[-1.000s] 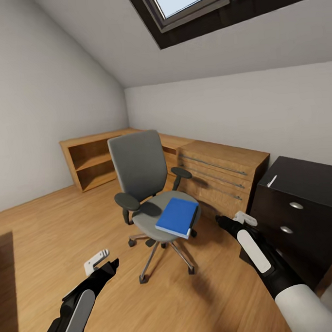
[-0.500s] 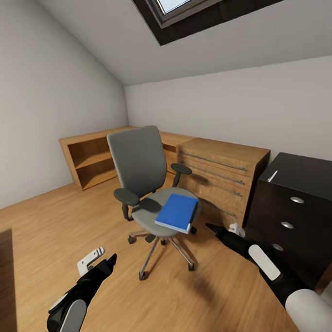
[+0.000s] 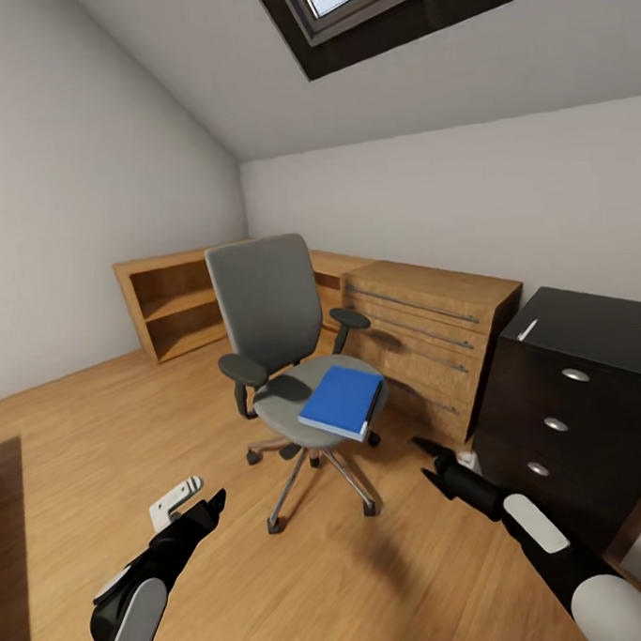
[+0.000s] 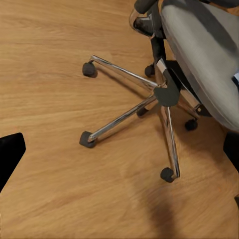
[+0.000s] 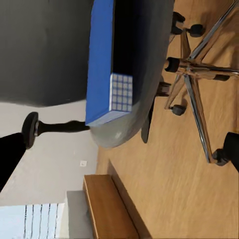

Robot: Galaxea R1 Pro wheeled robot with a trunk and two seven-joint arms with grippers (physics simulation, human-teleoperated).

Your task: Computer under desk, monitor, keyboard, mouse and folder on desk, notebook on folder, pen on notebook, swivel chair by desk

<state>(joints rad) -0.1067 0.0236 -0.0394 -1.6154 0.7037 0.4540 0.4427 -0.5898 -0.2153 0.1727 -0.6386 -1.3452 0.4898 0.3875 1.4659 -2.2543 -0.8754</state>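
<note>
The folder [image 3: 342, 402] lies on the swivel chair [image 3: 282, 346] seat. Both grippers hang empty near the chair: the left gripper [image 3: 215, 503] with fingers spread, the right gripper [image 3: 423, 444] likewise apart, touching nothing.

At the lower left of the head view, the left arm [image 3: 137, 593] is black with a long light grey panel along its top and a small white bracket beside its tapered black tip. At the lower right, the right arm [image 3: 548, 543] is black too, with a rounded white oval panel on its forearm and a white cylindrical upper segment. Both wrist views show black fingertips [image 4: 10, 154] at the frame edges.
</note>
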